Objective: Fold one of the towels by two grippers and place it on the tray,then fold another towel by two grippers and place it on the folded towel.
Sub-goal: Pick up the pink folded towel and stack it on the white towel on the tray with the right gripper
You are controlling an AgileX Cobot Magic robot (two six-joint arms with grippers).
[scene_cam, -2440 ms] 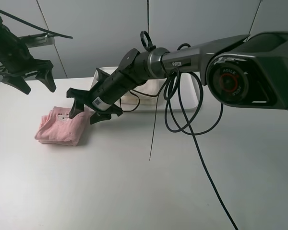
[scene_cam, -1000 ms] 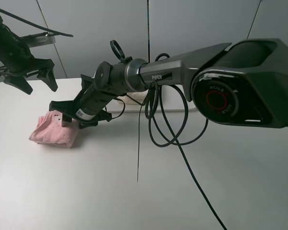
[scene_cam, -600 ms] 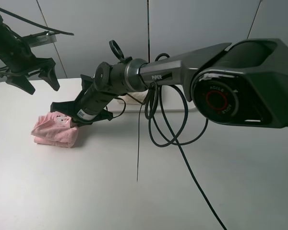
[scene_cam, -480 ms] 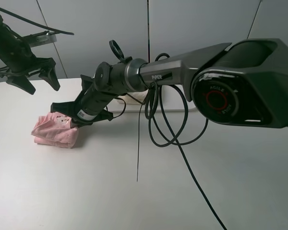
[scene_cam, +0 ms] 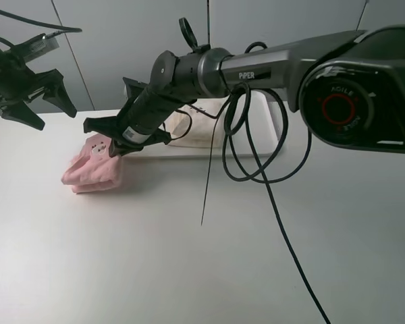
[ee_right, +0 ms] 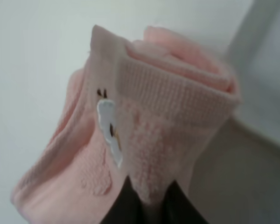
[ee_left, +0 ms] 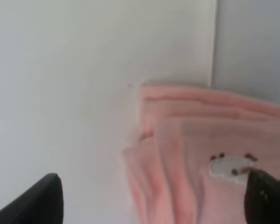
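Towel (scene_cam: 94,170), the pink one, is folded into a thick bundle and hanging off the right gripper (scene_cam: 113,150), which has reached way across to the left half of the table (scene_cam: 189,256). From the high camera the far end of the bundle is lifted where the fingers have it, while the near end droops down to the tabletop. There's a little white embroidered patch with dark dots on it, facing up. The right wrist view shows it best: the two dark fingertips (ee_right: 130,205) are pinched tight on one folded edge of the pink towel (ee_right: 144,140), with the layers stacked and the ribbed band across the top.

Left gripper (scene_cam: 27,101) is up in the air at the far left edge, well apart from the towel, and its fingers are clearly spread wide with nothing between them. In its own wrist camera you get the two dark fingertips (ee_left: 39,200) at the frame edges, far apart, with the pink towel (ee_left: 196,154) down below them on the white surface.

Tray (scene_cam: 273,135) is the white one at the back, mostly hidden behind the right arm. There's a pale, cream coloured towel (scene_cam: 192,131) lying in it, just beside the gripper's wrist. The pink towel is near the tray's left end but still outside it
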